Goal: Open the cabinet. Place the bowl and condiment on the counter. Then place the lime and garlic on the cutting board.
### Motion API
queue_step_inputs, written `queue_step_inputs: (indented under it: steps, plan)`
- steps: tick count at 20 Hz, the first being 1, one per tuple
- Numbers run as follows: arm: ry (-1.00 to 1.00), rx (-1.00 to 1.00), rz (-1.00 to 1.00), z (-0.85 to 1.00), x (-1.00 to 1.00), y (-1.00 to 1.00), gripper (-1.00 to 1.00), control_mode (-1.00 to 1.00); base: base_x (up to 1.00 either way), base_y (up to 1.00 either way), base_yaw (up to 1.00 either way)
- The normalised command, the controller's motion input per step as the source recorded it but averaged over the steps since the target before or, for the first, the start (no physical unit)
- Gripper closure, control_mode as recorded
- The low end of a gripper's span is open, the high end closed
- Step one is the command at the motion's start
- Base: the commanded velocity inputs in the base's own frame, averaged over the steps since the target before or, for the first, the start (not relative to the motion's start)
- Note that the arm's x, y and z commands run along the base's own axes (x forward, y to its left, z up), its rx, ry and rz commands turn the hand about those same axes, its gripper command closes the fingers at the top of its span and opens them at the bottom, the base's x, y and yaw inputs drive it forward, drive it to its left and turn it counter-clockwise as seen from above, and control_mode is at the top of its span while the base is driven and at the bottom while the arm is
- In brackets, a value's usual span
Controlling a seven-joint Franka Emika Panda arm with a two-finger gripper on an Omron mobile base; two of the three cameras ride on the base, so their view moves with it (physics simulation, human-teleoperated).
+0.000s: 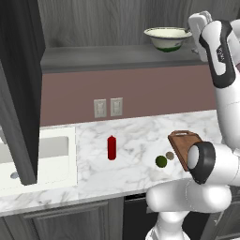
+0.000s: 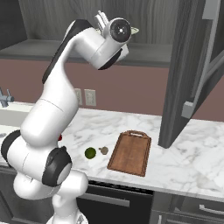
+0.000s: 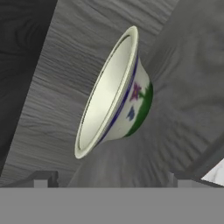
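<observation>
Currently, upper right: gripper [image 3: 109, 183] fingers spread wide, holding nothing | bowl [image 1: 167, 38] on open cabinet [image 1: 112, 56] shelf | centre: red condiment bottle [image 1: 111, 147] upright on marble counter [image 1: 131, 136] | right of it: lime [image 1: 161, 161], garlic [image 1: 169, 155] beside cutting board [image 2: 130, 152]

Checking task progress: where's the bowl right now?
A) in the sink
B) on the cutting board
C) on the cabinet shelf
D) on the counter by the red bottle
C. The bowl sits on the cabinet shelf, above the counter where the red bottle stands; the hand view shows it ahead of the open end effector.
</observation>
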Motion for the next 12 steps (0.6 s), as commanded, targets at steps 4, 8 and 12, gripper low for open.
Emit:
queue_step_inputs:
  steps: [4,8,12]
  plan:
    - [0.00,0.00,0.02,0.00,0.21,0.00,-1.00,-1.00,0.00,0.00,0.00]
    - [0.00,0.00,0.02,0.00,0.15,0.00,-1.00,-1.00,0.00,0.00,0.00]
    - [0.00,0.00,0.01,0.00,0.14,0.00,-1.00,-1.00,0.00,0.00,0.00]
